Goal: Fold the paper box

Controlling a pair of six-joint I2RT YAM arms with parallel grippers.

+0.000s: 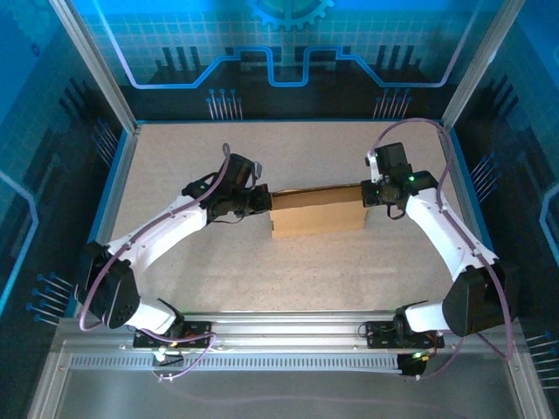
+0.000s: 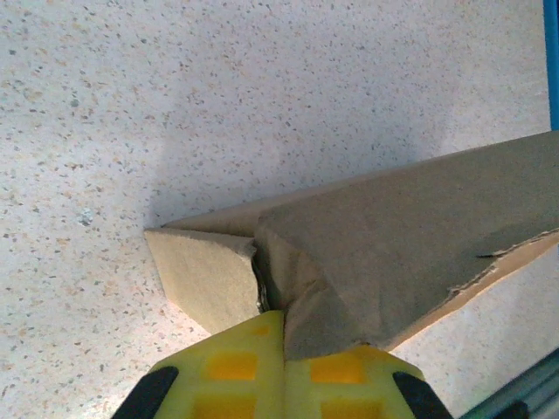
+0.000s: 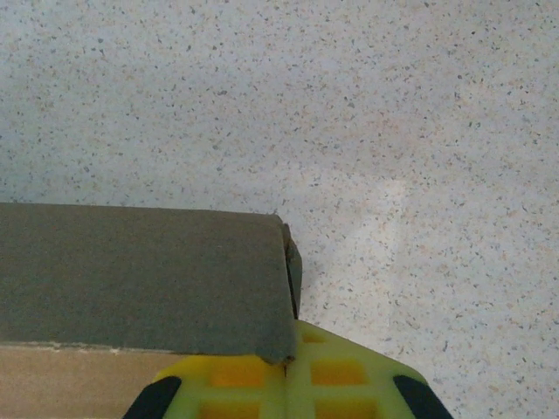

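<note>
Brown corrugated paper box [image 1: 316, 218] — one edge ragged.

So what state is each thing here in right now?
Brown corrugated cardboard box: partly folded, held up above the speckled table, pinched at both ends.
Left gripper: shut on the box's left-end flap.
Right gripper: shut on the box's right-end corner.
</note>
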